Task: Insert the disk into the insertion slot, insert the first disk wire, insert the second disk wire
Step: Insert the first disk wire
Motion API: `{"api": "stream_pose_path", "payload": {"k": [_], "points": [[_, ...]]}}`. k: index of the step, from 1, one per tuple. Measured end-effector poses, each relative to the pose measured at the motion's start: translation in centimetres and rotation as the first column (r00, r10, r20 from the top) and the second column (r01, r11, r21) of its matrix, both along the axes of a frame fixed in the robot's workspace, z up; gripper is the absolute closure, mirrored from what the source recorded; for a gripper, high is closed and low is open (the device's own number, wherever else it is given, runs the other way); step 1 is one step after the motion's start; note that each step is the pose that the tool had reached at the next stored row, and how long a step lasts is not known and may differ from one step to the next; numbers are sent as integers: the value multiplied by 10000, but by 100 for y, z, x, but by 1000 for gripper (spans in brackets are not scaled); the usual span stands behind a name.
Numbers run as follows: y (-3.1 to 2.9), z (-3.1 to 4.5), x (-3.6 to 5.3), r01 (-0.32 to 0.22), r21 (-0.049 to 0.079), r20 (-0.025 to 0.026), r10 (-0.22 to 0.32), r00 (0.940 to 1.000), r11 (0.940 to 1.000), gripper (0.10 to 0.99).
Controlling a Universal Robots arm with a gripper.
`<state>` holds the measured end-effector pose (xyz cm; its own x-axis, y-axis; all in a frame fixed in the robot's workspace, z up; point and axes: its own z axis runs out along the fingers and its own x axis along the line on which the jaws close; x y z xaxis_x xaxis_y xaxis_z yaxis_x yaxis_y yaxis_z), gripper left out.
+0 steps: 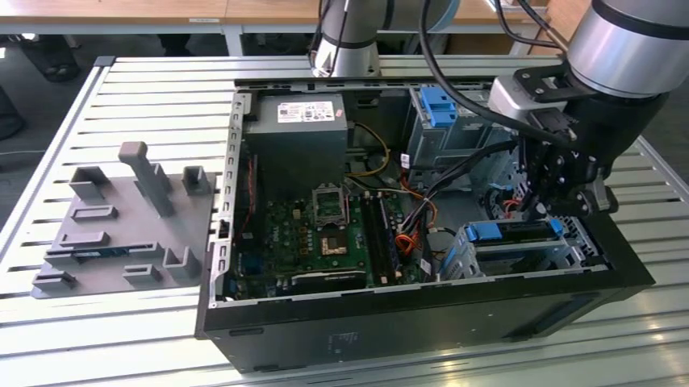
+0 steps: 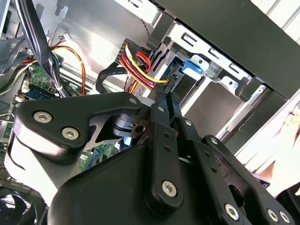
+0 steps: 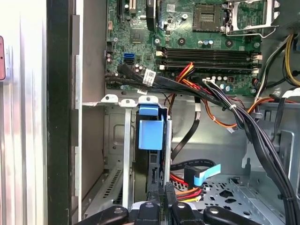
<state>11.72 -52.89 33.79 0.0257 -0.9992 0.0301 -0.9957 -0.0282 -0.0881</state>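
Observation:
The disk [image 1: 515, 230], in its blue carrier, sits inside the insertion slot [image 1: 586, 254], a low perforated metal cage at the front corner of the open computer case on the exterior view's right. In the first wrist view the disk's blue carrier [image 3: 151, 133] stands between the cage walls [image 3: 126, 154]. My gripper [image 1: 554, 211] hangs just over the cage's far side, toward its outer end. Its fingers are shut on a black plug with red, yellow and black wires [image 2: 140, 65], held at the disk's end in both wrist views, with the gripper [image 2: 165, 89] [image 3: 158, 197] right against it.
A taller grey cage with a blue latch [image 1: 436, 105] stands behind the gripper. The power supply [image 1: 296, 133] and motherboard [image 1: 323, 234] fill the case's left half. Black cable bundles [image 3: 243, 122] and a light blue flat cable [image 3: 201, 174] lie beside the slot. A grey fixture [image 1: 119, 226] sits outside the case.

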Motion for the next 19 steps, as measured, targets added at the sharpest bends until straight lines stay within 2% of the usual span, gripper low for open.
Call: {"api": "stream_pose_path", "payload": {"k": [5,8,14,19], "points": [[-3,-22,-3,-43,-3,2,43,10000,10000,922],[-15,-27,-11,-50,-1,33,50,10000,10000,922],[-31,-30,-60,-115,-2,253,115,9996,9999,922],[-31,-43,-61,-124,-5,353,125,9993,9999,922]]}}
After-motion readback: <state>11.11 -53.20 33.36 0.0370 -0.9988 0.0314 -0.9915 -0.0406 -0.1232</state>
